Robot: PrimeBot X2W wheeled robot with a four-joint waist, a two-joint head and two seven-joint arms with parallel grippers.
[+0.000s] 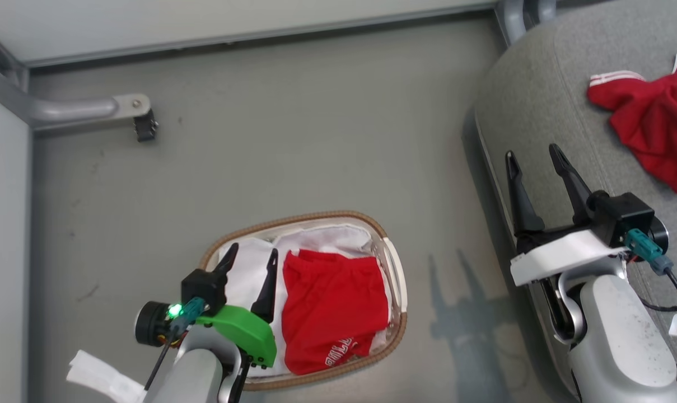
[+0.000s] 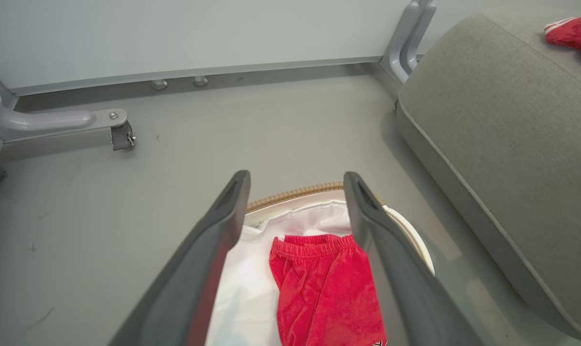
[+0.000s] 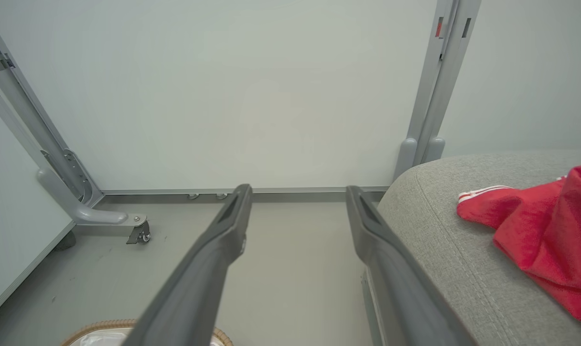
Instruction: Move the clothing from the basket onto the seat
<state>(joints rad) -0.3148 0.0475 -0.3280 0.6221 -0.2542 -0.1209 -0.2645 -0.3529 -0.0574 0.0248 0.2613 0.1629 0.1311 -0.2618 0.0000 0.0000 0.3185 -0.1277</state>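
Head view: the left pincer (image 1: 254,250), fingers spread wide and holding nothing, hovers over an oval woven basket with a brown wicker rim (image 1: 327,214) and a white fabric liner (image 1: 248,268). Just right of its fingers, inside the basket, lies a bright red soft garment with white lettering (image 1: 332,308). The right pincer (image 1: 531,151), also spread wide and empty, hangs over the edge of a large rounded grey fabric seat (image 1: 540,101). A bright red garment with white stripe trim (image 1: 652,123) lies on the seat to its right, clear of the fingers.

Left wrist view: the lettered garment rests on the liner, below and between the parted fingers.

Right wrist view: the striped garment lies on the seat, right of the parted fingers.
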